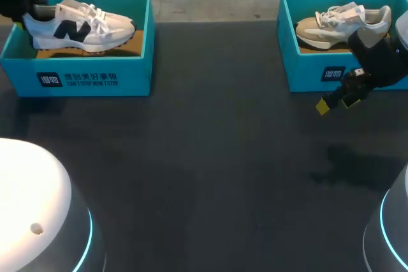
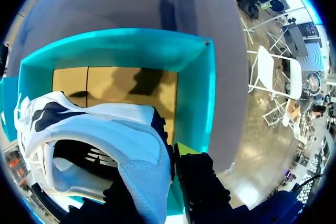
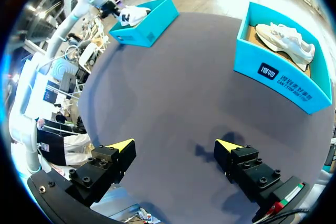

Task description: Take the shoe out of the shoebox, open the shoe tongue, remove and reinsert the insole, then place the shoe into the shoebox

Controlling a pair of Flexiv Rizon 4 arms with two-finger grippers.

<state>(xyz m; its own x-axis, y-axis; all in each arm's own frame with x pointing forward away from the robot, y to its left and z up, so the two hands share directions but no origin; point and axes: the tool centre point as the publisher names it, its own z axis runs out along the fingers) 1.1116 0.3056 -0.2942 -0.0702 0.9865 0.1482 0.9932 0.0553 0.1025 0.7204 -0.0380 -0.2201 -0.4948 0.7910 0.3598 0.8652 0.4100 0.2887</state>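
A white shoe with a dark logo (image 1: 80,27) is inside the left teal shoebox (image 1: 83,78), toe toward the table's middle. My left gripper (image 1: 30,17) is shut on its heel. In the left wrist view the heel collar (image 2: 142,174) is pinched between the fingers, with one yellow tip (image 2: 185,150) showing beside it, over the box's brown floor (image 2: 110,85). My right gripper (image 1: 336,102) hangs open above the table, just in front of the right shoebox (image 1: 319,71). Nothing is between its fingers (image 3: 122,147).
The right shoebox (image 3: 283,77) holds a beige and white shoe (image 1: 341,23), also visible ahead of the right gripper (image 3: 286,38). The left shoebox (image 3: 144,24) lies far across the dark table (image 1: 210,170). White robot bases stand at both front corners.
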